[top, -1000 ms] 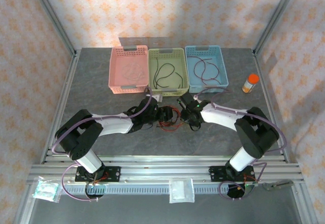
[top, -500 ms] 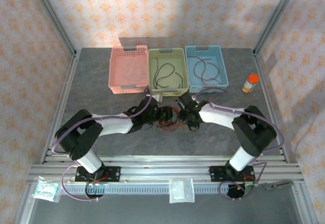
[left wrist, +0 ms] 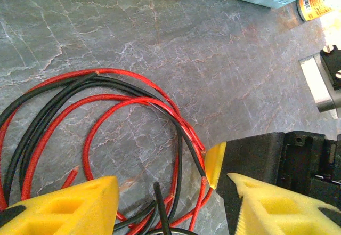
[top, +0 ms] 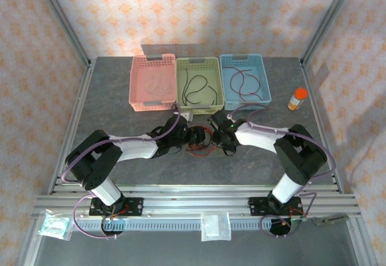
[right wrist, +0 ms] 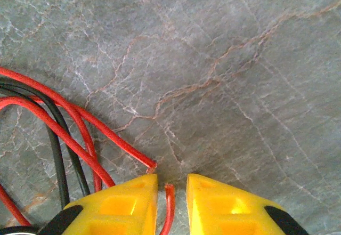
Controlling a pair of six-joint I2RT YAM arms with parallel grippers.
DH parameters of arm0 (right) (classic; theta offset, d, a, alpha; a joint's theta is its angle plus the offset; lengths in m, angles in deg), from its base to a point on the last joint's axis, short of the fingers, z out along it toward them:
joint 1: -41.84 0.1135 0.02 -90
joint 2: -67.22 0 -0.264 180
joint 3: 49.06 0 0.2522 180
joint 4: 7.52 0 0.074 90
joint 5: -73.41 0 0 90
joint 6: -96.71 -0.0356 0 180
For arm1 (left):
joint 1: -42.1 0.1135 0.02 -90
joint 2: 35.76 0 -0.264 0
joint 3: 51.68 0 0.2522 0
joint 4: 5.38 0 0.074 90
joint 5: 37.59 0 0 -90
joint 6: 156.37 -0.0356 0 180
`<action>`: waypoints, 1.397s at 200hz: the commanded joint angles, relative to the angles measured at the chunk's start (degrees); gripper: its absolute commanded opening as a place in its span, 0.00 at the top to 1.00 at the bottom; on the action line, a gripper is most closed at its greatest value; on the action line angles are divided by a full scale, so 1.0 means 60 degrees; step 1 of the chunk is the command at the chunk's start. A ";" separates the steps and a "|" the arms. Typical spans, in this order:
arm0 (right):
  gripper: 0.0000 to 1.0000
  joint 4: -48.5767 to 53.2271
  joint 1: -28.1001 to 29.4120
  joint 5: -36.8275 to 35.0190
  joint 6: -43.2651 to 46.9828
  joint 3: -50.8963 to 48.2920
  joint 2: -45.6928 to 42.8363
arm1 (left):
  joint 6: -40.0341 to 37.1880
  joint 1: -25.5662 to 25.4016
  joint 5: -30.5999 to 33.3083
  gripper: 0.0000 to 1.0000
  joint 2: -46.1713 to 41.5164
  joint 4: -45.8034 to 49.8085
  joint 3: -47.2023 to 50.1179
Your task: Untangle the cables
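The cables (top: 202,143) are a loose tangle of red and black wires on the grey table between both arms. My left gripper (top: 194,138) sits on its left side. In the left wrist view this gripper (left wrist: 173,180) is open, its yellow fingers straddling red and black strands (left wrist: 181,126) that lie on the table. My right gripper (top: 218,135) is at the tangle's right edge. Its jaws (right wrist: 171,177) stand narrowly apart around the tip of one red cable end (right wrist: 169,208), which lies against the left finger; the other red and black strands (right wrist: 106,134) run off to the left.
Three baskets line the back: pink (top: 137,84) with a pale cable, green (top: 180,85) with a black cable, blue (top: 224,80) with a dark red one. An orange-capped bottle (top: 297,99) stands at the right. The right gripper's fingertip (left wrist: 214,165) shows close by in the left wrist view.
The right arm's wrist has edged left toward the tangle. The left arm and the cables have stayed where they were.
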 commanded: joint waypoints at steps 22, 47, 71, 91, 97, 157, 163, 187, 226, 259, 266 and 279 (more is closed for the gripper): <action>0.81 0.0176 0.0092 -0.0367 0.0116 0.0311 0.0476 | -0.0316 0.0014 0.0282 0.45 -0.0257 0.0285 -0.0076; 0.86 -0.0004 0.0092 -0.0364 0.0061 0.0183 0.0452 | -0.0364 0.0014 0.0348 0.45 -0.0239 0.0329 -0.0031; 0.91 -0.0145 0.0095 -0.0522 -0.0045 0.0077 0.0231 | -0.0330 0.0014 0.0340 0.45 -0.0198 0.0263 0.0045; 0.95 -0.0489 0.0091 -0.0475 0.0030 -0.0052 -0.0221 | -0.0335 0.0021 0.0279 0.45 -0.0111 0.0234 0.0079; 0.96 -0.0576 0.0091 -0.0444 0.0102 -0.0057 -0.0398 | -0.0347 0.0014 0.0263 0.45 -0.0088 0.0234 0.0094; 1.00 -0.0669 0.0090 -0.0826 0.1828 0.0320 -0.2304 | -0.0393 0.0009 0.0251 0.44 -0.0080 0.0230 0.0468; 1.00 -0.0600 0.0092 -0.0952 0.1985 0.0377 -0.2518 | -0.0384 0.0000 0.0300 0.44 -0.0084 0.0234 0.0513; 1.00 -0.0244 0.0088 -0.1573 0.2461 0.0689 -0.3232 | -0.0350 -0.0001 0.0343 0.44 -0.0036 0.0182 0.0617; 1.00 -0.0065 0.0090 -0.2150 0.3459 0.1174 -0.4314 | -0.0364 -0.0001 0.0408 0.44 0.0169 0.0168 0.0746; 1.00 -0.0224 0.0092 -0.2381 0.4228 0.1499 -0.5170 | -0.0379 -0.0001 0.0422 0.45 0.0485 0.0157 0.0841; 1.00 -0.0237 0.0090 -0.2430 0.4381 0.1584 -0.5284 | -0.0377 -0.0009 0.0418 0.45 0.0530 0.0160 0.0869; 1.00 -0.0177 0.0092 -0.2578 0.4632 0.1775 -0.5468 | -0.0379 -0.0015 0.0436 0.45 0.0599 0.0160 0.0929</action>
